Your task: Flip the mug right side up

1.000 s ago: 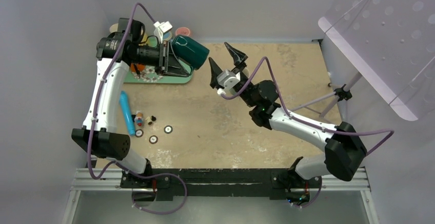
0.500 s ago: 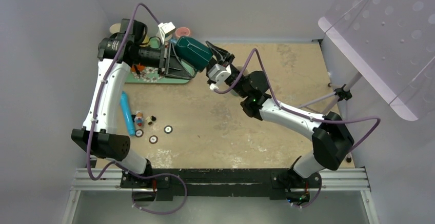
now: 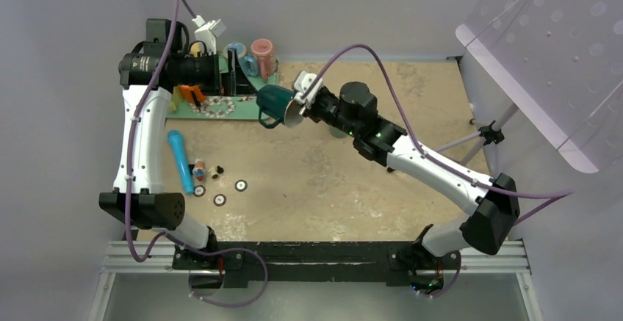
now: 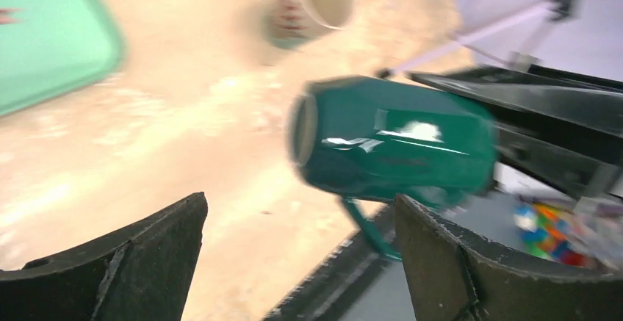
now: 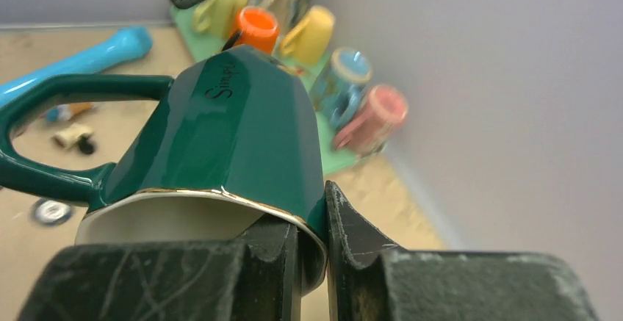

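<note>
Mug (image 3: 278,105) has passed from the left hand (image 4: 297,202) to the right hand (image 5: 312,244), which pinches its rim, one finger inside. It hangs on its side above the counter (image 3: 330,181), just right of the tray (image 3: 220,114). The left hand gapes wide, holding nothing.

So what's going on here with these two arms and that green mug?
The right gripper has the green mug pinched by its rim, with one finger inside the mouth and one outside. The mug is on its side in that grip, so it isn't right side up yet. The left gripper is open and holds nothing. It sits close by, over the tray of other mugs at the back of the table.
</note>
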`<state>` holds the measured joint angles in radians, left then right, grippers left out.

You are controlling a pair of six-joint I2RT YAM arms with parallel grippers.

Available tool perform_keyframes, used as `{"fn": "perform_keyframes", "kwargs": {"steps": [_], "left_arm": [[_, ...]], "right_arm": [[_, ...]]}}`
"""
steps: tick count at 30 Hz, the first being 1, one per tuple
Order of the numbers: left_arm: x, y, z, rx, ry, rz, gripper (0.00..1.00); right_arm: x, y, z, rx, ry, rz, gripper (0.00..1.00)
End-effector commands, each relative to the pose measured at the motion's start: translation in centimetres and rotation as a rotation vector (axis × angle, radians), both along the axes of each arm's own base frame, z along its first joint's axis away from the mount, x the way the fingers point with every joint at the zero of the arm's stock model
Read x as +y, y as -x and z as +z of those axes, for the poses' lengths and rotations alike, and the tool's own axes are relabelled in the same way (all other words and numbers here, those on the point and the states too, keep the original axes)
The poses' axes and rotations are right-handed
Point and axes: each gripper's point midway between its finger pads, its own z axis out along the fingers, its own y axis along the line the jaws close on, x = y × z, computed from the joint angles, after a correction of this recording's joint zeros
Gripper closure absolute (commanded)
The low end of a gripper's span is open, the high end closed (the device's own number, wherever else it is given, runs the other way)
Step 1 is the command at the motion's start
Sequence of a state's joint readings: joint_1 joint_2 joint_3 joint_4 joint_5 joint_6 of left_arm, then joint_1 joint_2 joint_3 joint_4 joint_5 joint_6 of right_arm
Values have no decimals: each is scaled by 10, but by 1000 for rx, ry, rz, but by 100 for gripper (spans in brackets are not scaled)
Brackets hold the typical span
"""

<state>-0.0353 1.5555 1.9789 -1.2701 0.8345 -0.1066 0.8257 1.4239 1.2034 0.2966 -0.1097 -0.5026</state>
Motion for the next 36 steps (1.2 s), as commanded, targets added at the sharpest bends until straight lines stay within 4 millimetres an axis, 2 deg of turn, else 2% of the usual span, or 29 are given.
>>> {"fn": "perform_keyframes", "kwargs": {"steps": [1, 3, 7, 10, 12, 17, 21, 25, 27, 31, 36], "left_arm": [[63, -48, -3, -187, -312, 278, 0], [82, -62, -16, -190, -403, 342, 0], [108, -77, -53, -127, -536, 406, 0], [118, -85, -79, -88, -607, 387, 0], [123, -91, -97, -57, -631, 386, 0], [136, -103, -133, -10, -700, 390, 0], [143, -109, -152, 11, -746, 387, 0], [142, -112, -173, 43, -763, 341, 2], [157, -115, -182, 76, -760, 374, 6], [167, -120, -188, 105, -764, 388, 5], [179, -129, -192, 83, -784, 400, 1]], "right_arm": [[-22, 17, 7, 417, -44, -108, 100], [-21, 29, -20, 631, 13, -128, 100], [-36, 56, -88, 1006, 155, -255, 100], [-48, 74, -131, 1200, 233, -297, 100], [-61, 75, -154, 1278, 237, -342, 100], [-95, 52, -174, 1297, 149, -478, 100], [-116, 47, -200, 1307, 210, -575, 100], [-146, 42, -222, 1305, 279, -684, 100], [-162, 32, -228, 1285, 302, -768, 100], [-153, 18, -226, 1264, 286, -742, 100], [-157, 12, -252, 1264, 343, -769, 100]]}}
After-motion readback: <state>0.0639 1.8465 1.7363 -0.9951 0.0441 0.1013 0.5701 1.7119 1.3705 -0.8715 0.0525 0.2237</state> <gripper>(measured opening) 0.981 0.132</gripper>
